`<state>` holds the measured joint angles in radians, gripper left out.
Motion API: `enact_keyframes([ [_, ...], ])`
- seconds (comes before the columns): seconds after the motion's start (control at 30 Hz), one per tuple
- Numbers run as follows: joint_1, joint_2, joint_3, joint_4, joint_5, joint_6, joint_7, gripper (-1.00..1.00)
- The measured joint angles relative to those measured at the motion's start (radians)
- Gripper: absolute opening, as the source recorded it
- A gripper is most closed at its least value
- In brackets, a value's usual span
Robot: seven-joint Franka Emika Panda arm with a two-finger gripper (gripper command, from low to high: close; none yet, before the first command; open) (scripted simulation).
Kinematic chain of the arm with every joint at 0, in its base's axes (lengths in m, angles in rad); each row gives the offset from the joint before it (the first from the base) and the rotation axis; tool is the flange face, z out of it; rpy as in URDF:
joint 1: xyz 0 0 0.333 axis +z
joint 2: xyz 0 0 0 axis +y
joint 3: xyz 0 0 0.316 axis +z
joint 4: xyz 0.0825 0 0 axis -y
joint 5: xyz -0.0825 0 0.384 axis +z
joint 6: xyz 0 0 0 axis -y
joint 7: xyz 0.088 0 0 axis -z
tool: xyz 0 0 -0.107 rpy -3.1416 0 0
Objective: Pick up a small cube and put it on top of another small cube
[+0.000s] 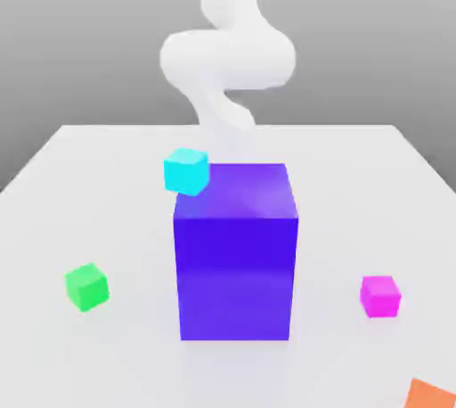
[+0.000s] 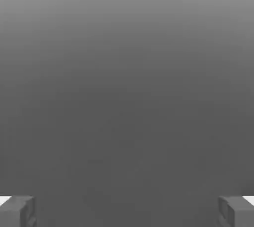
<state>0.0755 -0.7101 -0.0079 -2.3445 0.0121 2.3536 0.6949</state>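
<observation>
Between the gripper's [image 2: 127, 211] two fingertips [image 2: 17, 211], which sit far apart at opposite edges of the hand view, it's just plain grey, so the gripper is spread wide and holding nothing. Over in the exterior view the white arm [image 1: 227, 54] hangs up behind the big blue-purple block [image 1: 236, 250], and the little cubes, all but the cyan one, are down on the table [image 1: 107, 353], well away from the arm. The magenta cube [image 1: 381, 296] sits on the table off to the exterior view's right of the big block, and the green cube [image 1: 86, 287] is on the opposite side, well apart from it. A small cyan cube [image 1: 186, 171] is right by the big block's upper corner, and an orange thing [image 1: 431, 395] pokes in at the corner.
</observation>
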Motion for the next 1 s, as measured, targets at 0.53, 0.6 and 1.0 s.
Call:
enact_keyframes([
  [0.53, 0.394, 0.588, 0.066, -0.288, 0.063, 0.349, -0.675, 0.0],
  [0.6, 0.441, 0.661, 0.091, -0.324, 0.045, 0.393, -0.739, 0.0],
  [1.0, 0.545, 1.021, 0.047, -0.353, -0.104, 0.653, -0.784, -1.0],
])
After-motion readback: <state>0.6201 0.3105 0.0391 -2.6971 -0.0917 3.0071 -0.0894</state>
